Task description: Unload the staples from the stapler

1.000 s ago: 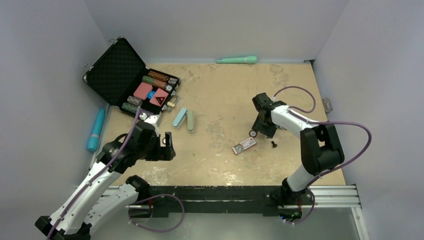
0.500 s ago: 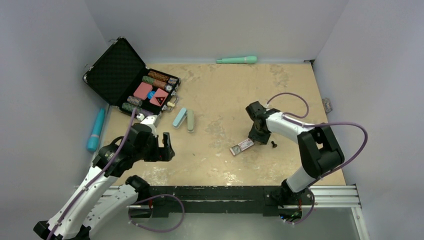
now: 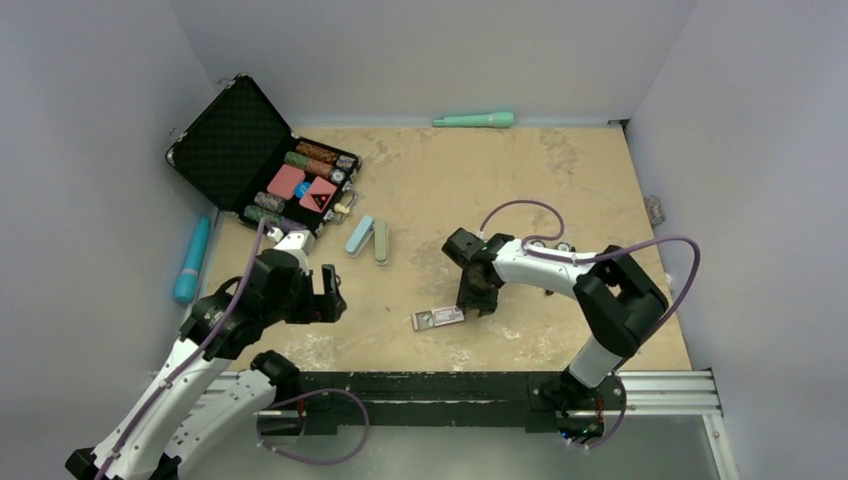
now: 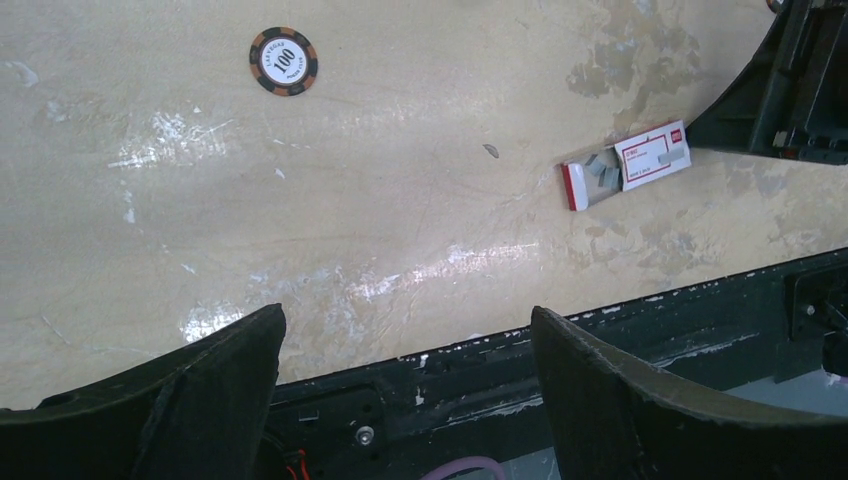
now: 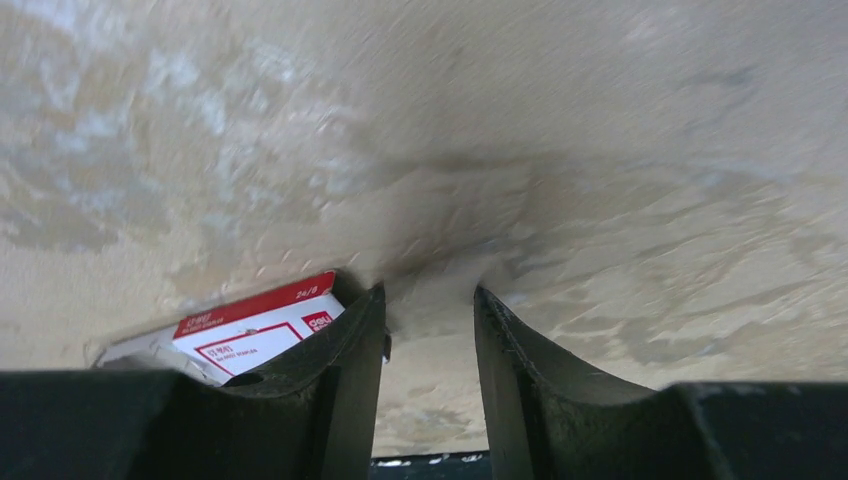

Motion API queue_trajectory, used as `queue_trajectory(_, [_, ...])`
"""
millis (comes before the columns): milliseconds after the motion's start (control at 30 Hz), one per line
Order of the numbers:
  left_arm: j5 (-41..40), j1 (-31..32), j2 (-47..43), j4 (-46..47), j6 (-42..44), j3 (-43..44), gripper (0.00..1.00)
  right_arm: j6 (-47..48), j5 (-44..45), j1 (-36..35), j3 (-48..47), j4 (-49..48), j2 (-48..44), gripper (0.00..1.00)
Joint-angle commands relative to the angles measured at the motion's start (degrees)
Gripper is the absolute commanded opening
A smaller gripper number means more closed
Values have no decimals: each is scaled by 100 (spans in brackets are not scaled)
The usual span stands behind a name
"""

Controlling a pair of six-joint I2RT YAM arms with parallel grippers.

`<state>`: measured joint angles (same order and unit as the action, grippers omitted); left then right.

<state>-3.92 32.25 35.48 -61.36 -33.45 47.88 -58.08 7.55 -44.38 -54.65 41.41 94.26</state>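
Observation:
A red and white staple box [image 3: 438,318] lies on the tan table near the front middle, its drawer slid partly out with staple strips showing in the left wrist view [image 4: 628,165]. My right gripper [image 3: 478,303] is low on the table just right of the box, its jaws a narrow gap apart with nothing between them [image 5: 430,295]; the box [image 5: 255,325] touches the outer side of its left finger. My left gripper [image 3: 328,292] is open and empty above the front left of the table [image 4: 408,315]. A pale blue and green oblong pair [image 3: 367,240], possibly the stapler, lies left of centre.
An open black case [image 3: 262,160] with poker chips sits at the back left. A loose chip [image 4: 284,61] lies on the table. A blue cylinder [image 3: 192,260] lies off the left edge, a green one [image 3: 474,120] by the back wall. The black rail [image 3: 470,385] runs along the front edge.
My right gripper has swept left and toward the front, pushing the staple box with it from right of centre to the front middle. My left arm has barely moved.

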Motion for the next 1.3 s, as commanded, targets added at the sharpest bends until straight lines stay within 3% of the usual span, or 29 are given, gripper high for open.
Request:
queue_trajectory(0, [-224,-50,-48,63,-91,35,95,-302,-450,-354,-344,160,177,41])
queue_trajectory(133, [-259,-43,-25,54,-112,30,97,43,-554,-352,-382,-159,76,39])
queue_trajectory(300, [-840,-44,-294,143,-130,150,100,373,112,-320,-651,138,-78,39])
queue_trajectory(433, [19,-46,-134,465,-326,10,99,472,417,-214,-543,167,-311,39])
queue_trajectory(500, [303,-46,131,687,-645,-127,91,568,555,-209,-456,132,-399,34])
queue_trajectory(733, [1231,-49,954,1878,-985,-894,30,957,570,-225,14,-317,-830,25])
queue_trajectory(833, [1446,-35,1358,2231,-992,-1157,15,1070,525,-242,140,-511,-1005,22])
queue_trajectory(967, [1695,-28,1695,2811,-1036,-1510,1,1300,243,-262,357,-941,-1271,7])
queue_trajectory(1033, [1761,-27,1857,3008,-1036,-1600,0,1391,98,-260,506,-1147,-1337,0])
queue_trajectory(1267, [1879,9,2510,3529,-1023,-1687,0,1642,-289,-323,764,-1626,-1173,0])
